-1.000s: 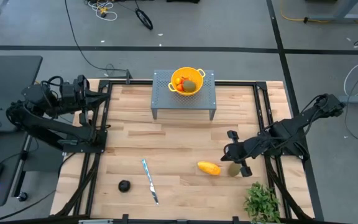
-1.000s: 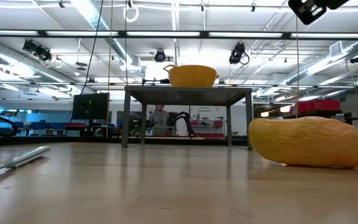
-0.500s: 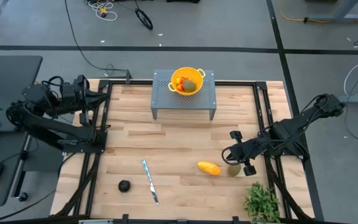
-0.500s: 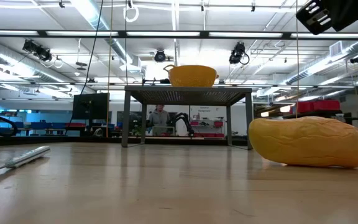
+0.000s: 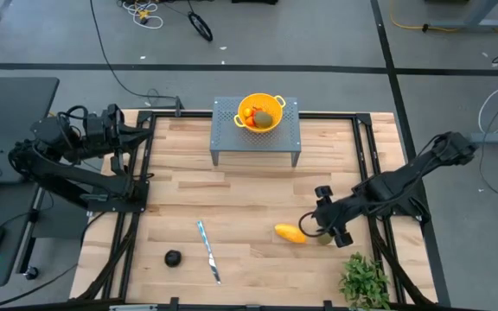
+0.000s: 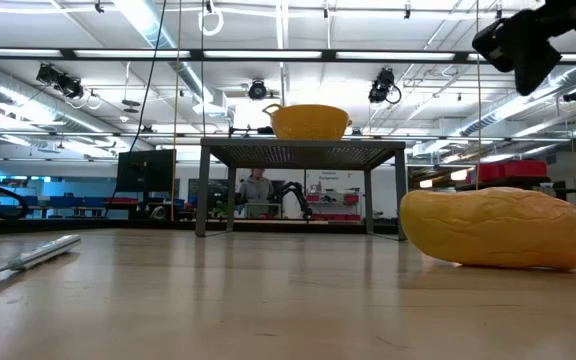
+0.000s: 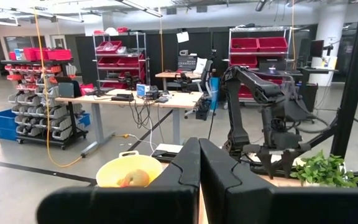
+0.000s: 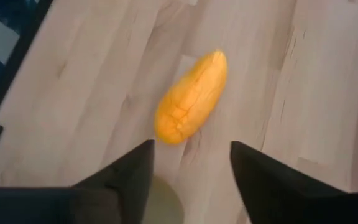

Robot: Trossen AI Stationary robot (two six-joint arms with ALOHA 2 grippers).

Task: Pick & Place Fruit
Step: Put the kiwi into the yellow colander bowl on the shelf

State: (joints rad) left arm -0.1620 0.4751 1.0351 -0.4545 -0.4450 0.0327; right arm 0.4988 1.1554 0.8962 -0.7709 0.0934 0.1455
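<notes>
I am reaching my right arm in from the table's right edge, with my right gripper [image 5: 315, 226] still well above the olive-green fruit [image 8: 160, 200] and the yellow-orange oblong fruit [image 5: 290, 233] beside it. My jaws are standing spread, and the wrist view is showing both fingers [image 8: 129, 171] apart with the green piece between them at their base and the oblong fruit lying just ahead on the wood; I am not pinching anything. My left gripper [image 7: 199, 163] is waiting folded back at the table's left edge, its fingers pressed together. The yellow colander [image 5: 260, 112] is sitting on the grey perforated stand [image 5: 223, 138] at the far middle of the table, holding a second olive-green piece [image 5: 265, 116] and small orange-red fruit [image 5: 248, 112]. The dark round fruit [image 5: 173, 257] is lying near the front left, well apart from me, with the silver knife [image 5: 208, 250] between it and the oblong fruit. The leafy plant [image 5: 363, 278] is sitting at the front right corner, near my forearm.
</notes>
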